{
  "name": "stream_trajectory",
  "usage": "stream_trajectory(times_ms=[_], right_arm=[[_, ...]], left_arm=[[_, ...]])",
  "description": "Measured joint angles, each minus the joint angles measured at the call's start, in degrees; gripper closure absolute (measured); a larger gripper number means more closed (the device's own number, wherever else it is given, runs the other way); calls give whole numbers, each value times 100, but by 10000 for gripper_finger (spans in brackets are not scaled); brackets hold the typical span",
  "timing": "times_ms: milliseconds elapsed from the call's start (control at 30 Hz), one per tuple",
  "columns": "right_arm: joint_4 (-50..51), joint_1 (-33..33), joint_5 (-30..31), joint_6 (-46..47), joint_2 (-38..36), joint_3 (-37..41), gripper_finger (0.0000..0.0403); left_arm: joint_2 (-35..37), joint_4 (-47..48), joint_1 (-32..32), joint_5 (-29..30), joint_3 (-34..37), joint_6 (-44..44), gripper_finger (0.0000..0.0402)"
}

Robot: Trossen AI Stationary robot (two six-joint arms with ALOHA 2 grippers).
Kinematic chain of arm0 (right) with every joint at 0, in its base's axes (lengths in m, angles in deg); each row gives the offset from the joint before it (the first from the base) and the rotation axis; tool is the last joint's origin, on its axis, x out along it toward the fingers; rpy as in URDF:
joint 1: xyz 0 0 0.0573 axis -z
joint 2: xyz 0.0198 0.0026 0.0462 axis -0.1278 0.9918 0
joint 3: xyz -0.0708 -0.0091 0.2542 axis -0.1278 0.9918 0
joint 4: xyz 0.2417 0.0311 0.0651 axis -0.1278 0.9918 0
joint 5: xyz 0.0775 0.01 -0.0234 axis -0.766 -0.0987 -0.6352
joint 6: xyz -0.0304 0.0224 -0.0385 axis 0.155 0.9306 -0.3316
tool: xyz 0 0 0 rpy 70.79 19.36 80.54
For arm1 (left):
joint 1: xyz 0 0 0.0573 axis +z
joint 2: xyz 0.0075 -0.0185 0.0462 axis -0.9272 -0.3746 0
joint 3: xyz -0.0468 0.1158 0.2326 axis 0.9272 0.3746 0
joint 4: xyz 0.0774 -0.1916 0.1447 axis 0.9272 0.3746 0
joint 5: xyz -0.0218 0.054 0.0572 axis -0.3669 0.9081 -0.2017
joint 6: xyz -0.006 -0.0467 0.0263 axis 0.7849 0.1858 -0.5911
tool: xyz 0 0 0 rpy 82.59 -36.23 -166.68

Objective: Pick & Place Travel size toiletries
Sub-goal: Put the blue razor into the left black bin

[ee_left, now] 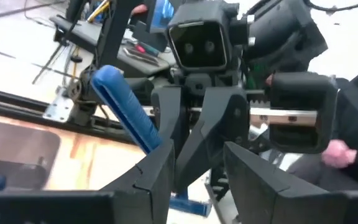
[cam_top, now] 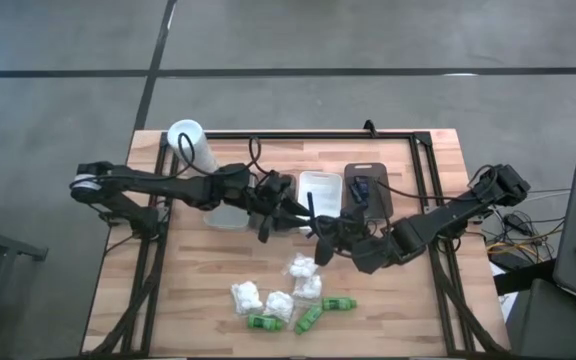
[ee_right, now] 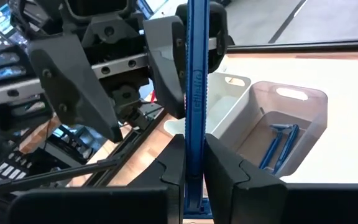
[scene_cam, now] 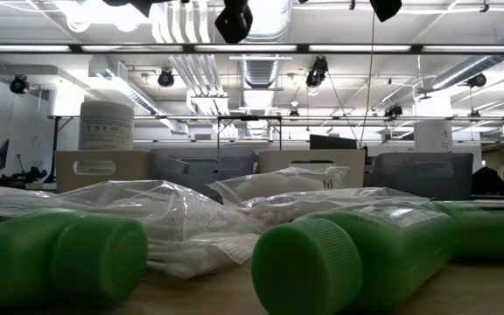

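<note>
Above the middle of the wooden slatted table (cam_top: 198, 270), the right gripper (ee_right: 193, 163) pinches a thin blue plastic razor (ee_right: 196, 93) by its handle, fingers clamped tight on it, while the left gripper (cam_top: 290, 212) meets it head-on — its fingers (ee_right: 166, 62) parted, both beside the handle without visibly pressing it. Two more blue razors (ee_right: 278, 144) lie in the smoky translucent rectangular tray (ee_right: 303, 118) beside a white tray (ee_right: 229, 102) — and the lumpy white puffs in clear wrappers (cam_top: 304, 268) and small bright green bottles (cam_top: 338, 303) sit clustered near the table's front edge.
</note>
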Motion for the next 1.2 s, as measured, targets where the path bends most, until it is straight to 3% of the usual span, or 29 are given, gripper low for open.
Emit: stream_trajectory(times_ms=[433, 667, 1200], right_arm=[[191, -7, 159, 216, -2, 159, 374], [230, 0, -111, 81, -2, 146, 374], [210, 49, -228, -148, -10, 134, 363]], left_arm=[[13, 784, 131, 258, 17, -548, 250], [15, 480, 360, 456, 17, -530, 250], [2, 106, 387, -241, 17, -222, 250]])
